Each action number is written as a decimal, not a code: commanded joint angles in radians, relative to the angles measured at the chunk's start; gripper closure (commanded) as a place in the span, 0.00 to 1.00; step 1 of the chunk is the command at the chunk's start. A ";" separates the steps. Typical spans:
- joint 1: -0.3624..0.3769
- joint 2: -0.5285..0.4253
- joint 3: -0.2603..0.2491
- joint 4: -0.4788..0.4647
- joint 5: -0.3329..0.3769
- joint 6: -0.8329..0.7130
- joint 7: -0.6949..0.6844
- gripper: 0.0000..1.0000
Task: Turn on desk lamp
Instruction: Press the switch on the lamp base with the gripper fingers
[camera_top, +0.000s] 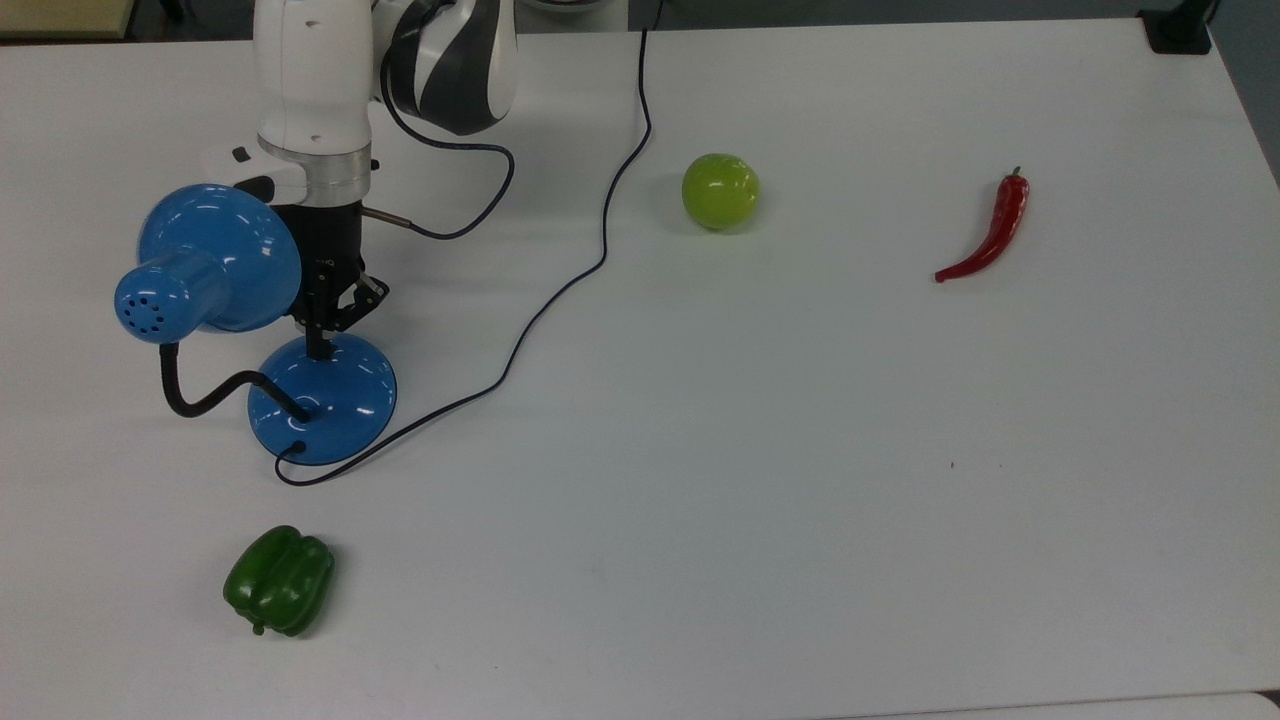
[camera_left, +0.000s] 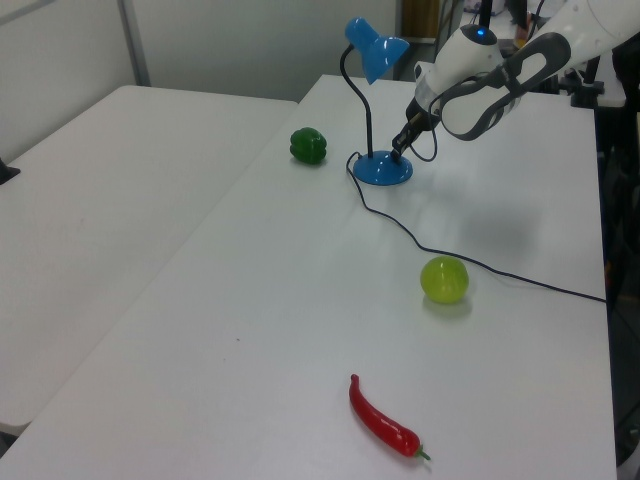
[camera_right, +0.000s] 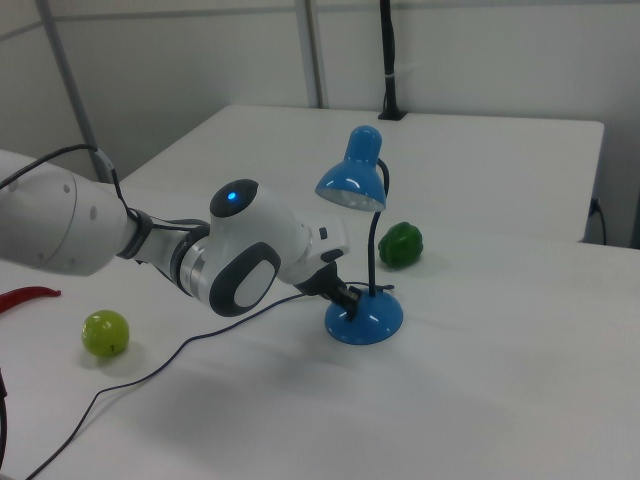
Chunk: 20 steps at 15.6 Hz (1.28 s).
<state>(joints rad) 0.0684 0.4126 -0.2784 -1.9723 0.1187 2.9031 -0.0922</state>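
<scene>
Fingers (camera_top: 320, 345) press together on the desk lamp's (camera_top: 322, 400) base.

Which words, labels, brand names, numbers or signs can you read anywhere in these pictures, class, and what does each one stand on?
No text reads clearly.
End effector: small pale marking on its black body in the top view, too blurred to read.
Desk lamp, green bell pepper, green apple, red chili and white table: no lettering visible.
</scene>
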 joint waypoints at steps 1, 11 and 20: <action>0.007 -0.014 -0.008 -0.019 0.010 0.010 -0.011 1.00; -0.002 0.003 -0.008 -0.019 0.010 0.011 -0.012 1.00; -0.002 0.023 -0.008 -0.019 0.004 0.018 -0.012 1.00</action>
<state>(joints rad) 0.0645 0.4126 -0.2785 -1.9753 0.1187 2.9032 -0.0924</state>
